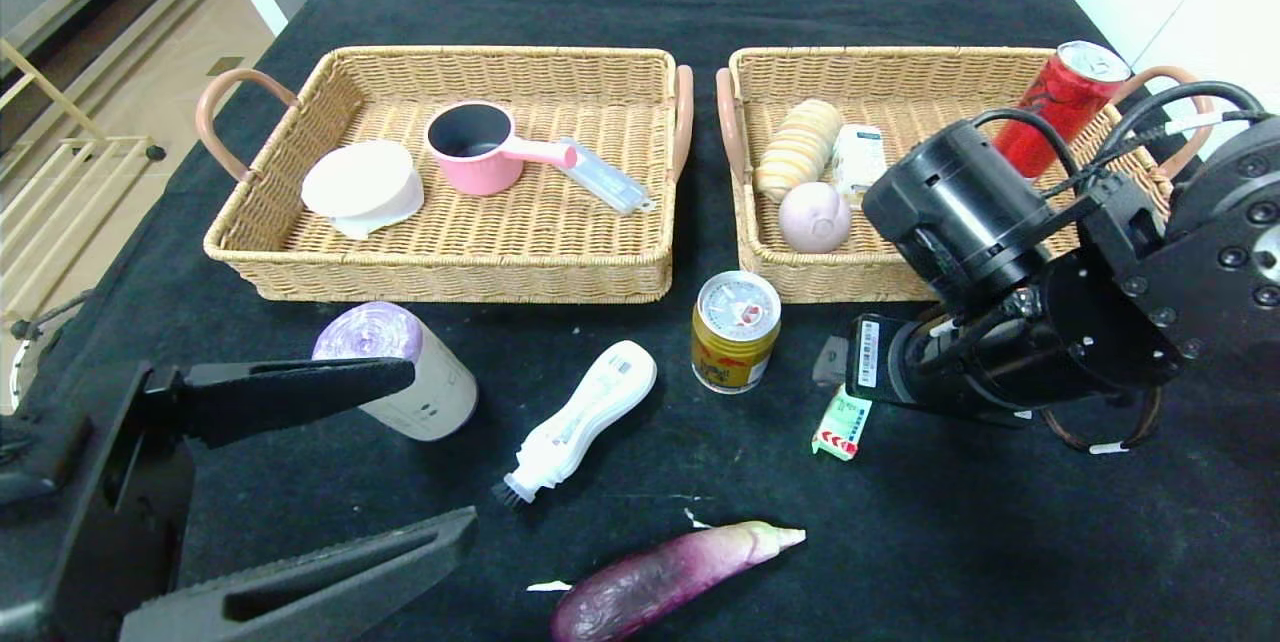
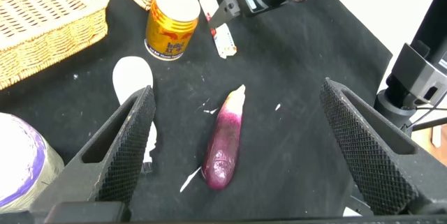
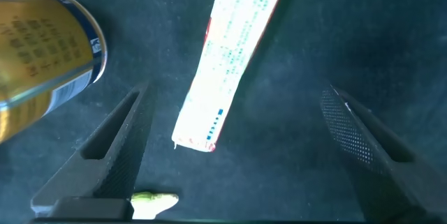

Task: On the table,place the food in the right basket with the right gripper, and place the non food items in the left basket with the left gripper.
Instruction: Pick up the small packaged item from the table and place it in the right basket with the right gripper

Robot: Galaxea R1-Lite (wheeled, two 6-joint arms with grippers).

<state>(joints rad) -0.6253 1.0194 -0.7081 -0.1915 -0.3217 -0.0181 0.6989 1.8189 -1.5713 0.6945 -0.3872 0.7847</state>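
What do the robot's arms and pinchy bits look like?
Both arms are bulky and black. The right arm has round black housings, looping black cables, bolts and a white barcode sticker. Each tool is a pair of long, flat black fingers with bumpy, textured inner pads: the left tool and the right tool look alike.

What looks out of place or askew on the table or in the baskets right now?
The red can leans tilted on the right basket's far corner instead of standing inside it. White scraps lie on the cloth by the eggplant. Nothing looks spilled or damaged.
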